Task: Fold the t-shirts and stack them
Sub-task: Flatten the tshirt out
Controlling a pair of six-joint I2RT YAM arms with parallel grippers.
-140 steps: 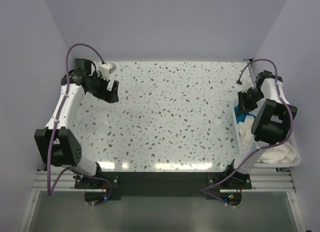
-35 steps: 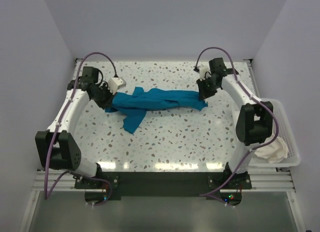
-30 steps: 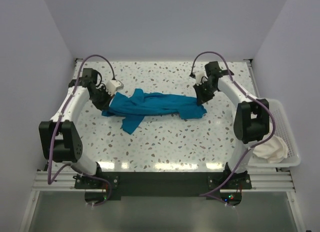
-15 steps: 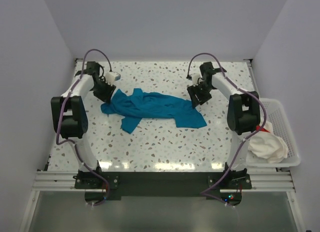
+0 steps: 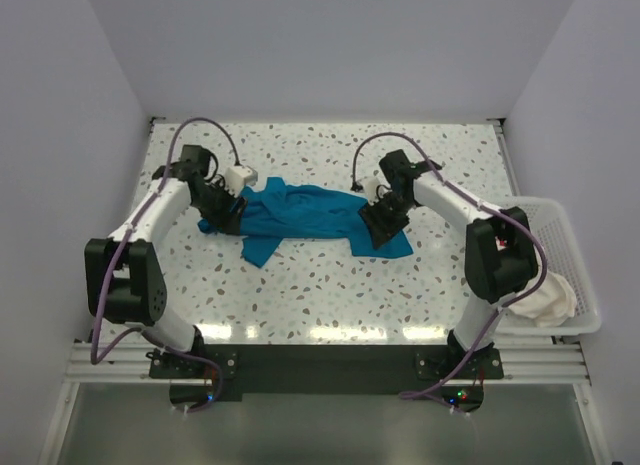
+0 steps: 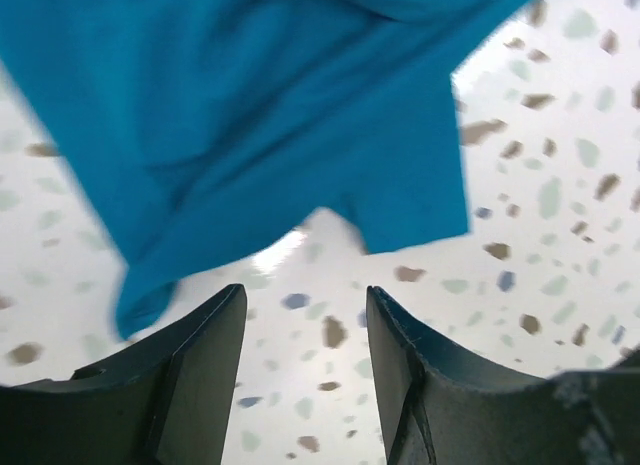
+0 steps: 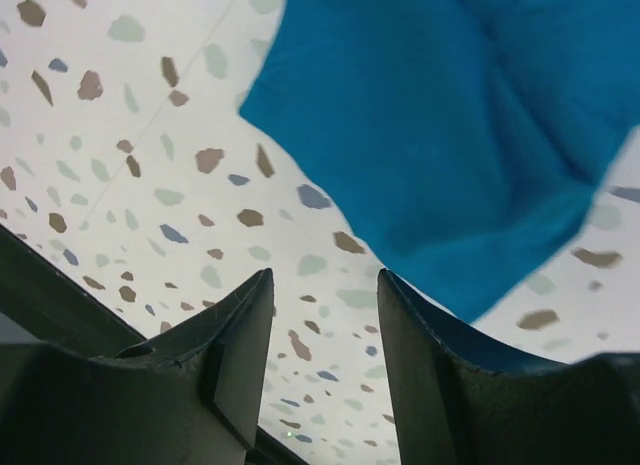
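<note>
**Operator:** What is the state of the fingers?

**Technician:** The left fingers (image 6: pixel 200 365) are apart and hold nothing. Bare speckled surface (image 6: pixel 560 235) shows in the gap, and the edge of the teal t-shirt (image 6: pixel 250 115) lies just ahead of the tips. The right fingers (image 7: pixel 235 355) are also apart and empty, with one corner of the same shirt just ahead of them.

**Operator:** Where is the work item?

**Technician:** The teal t-shirt lies on the surface between the two arms. It is drawn out left to right but bunched and creased, and one flap trails toward the near side. It is not yet flat or folded. A white cloth bundle (image 5: pixel 548 297) sits in the white mesh basket (image 5: pixel 562 230) at the right edge, well apart from the shirt.

**Operator:** What could go wrong from here?

**Technician:** There are three likely faults.
1. Closing on a bunched region would pinch several layers, so the shirt would lift crumpled instead of spreading.
2. Descending too steeply would drive the tips into the surface and push the cloth ahead instead of catching it.
3. Uneven pulling by the two arms would twist the body further and trap the trailing flap underneath.

**Operator:** Are there any brands, labels or writing?

**Technician:** None can be read in any view. The shirt appears plain.
</note>
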